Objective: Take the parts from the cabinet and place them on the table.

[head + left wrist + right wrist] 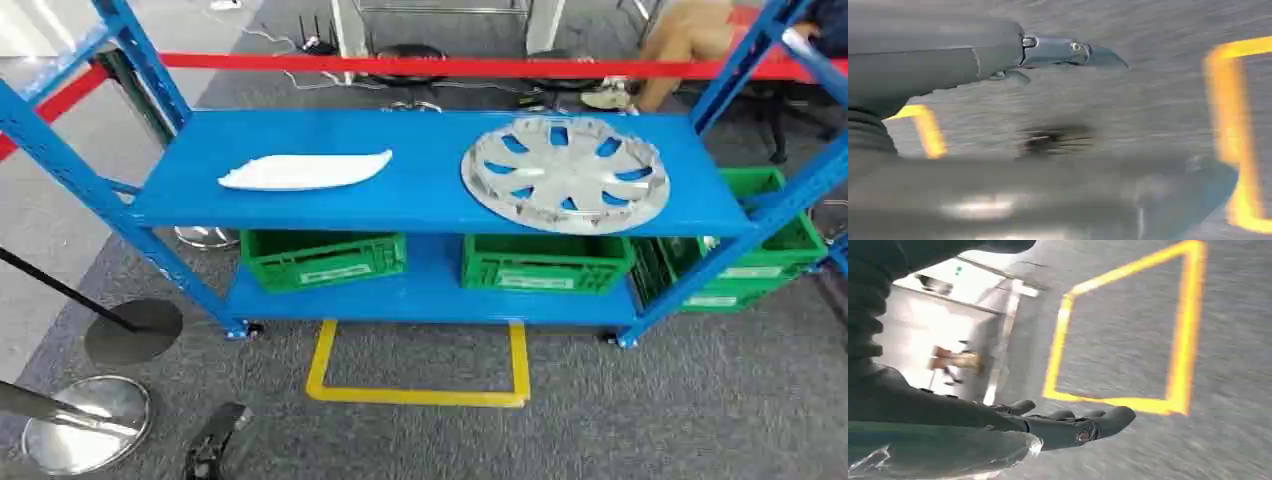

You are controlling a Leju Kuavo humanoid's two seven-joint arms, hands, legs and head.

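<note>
A blue metal shelving rack [430, 190] spans the upper half of the head view. On its top shelf lie two parts, well apart: a long white curved plastic panel [305, 171] at centre left, lying flat, and a round silver spoked wheel cover [565, 174] at centre right, its near edge reaching the front lip of the shelf. On the lower shelf stand two green plastic crates [322, 259] side by side, and more green crates [760, 250] sit by the rack's right end. On the grey carpet floor [640, 400] in front of the rack, at lower centre, is a yellow tape rectangle [418, 392]. A red barrier strip [450, 66] crosses the top of the frame behind the rack, and chrome round stanchion bases [85, 420] sit in the lower left corner.

The left hand [1063, 52] shows in its wrist view over the floor, fingers stretched straight out with nothing in them, though the picture is blurred. The right hand [1073, 425] hangs above the floor near the yellow tape in its wrist view, fingers extended and slightly apart, holding nothing
</note>
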